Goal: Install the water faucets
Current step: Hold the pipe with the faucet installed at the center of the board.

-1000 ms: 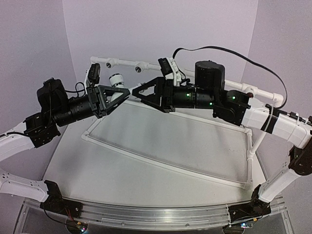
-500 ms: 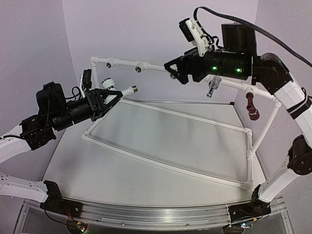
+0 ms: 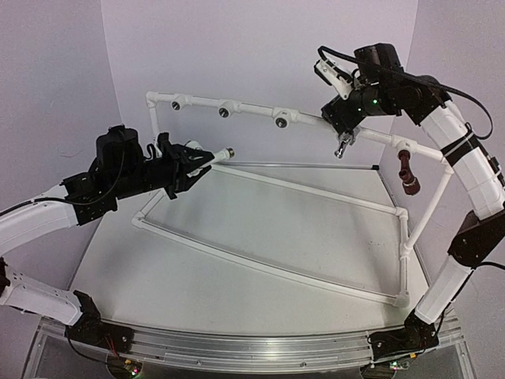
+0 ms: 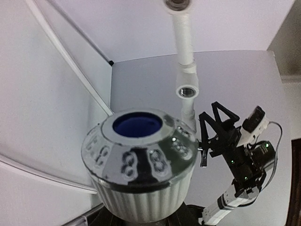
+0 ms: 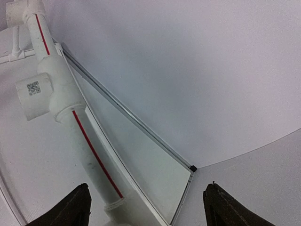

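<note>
Faucet (image 4: 141, 162) sits clamped in left pincer (image 3: 194, 158); right pincer (image 5: 146, 207) gapes.

I see open air between the white faucet (image 3: 211, 154) in left gripper (image 3: 189, 160) and the rail (image 3: 251, 110) with its sockets (image 3: 225, 111). Post (image 3: 152, 118) stands just beside that gripper. Right gripper (image 3: 335, 117) sits close by the rail, silver faucet (image 3: 342, 144) hanging just below.
</note>
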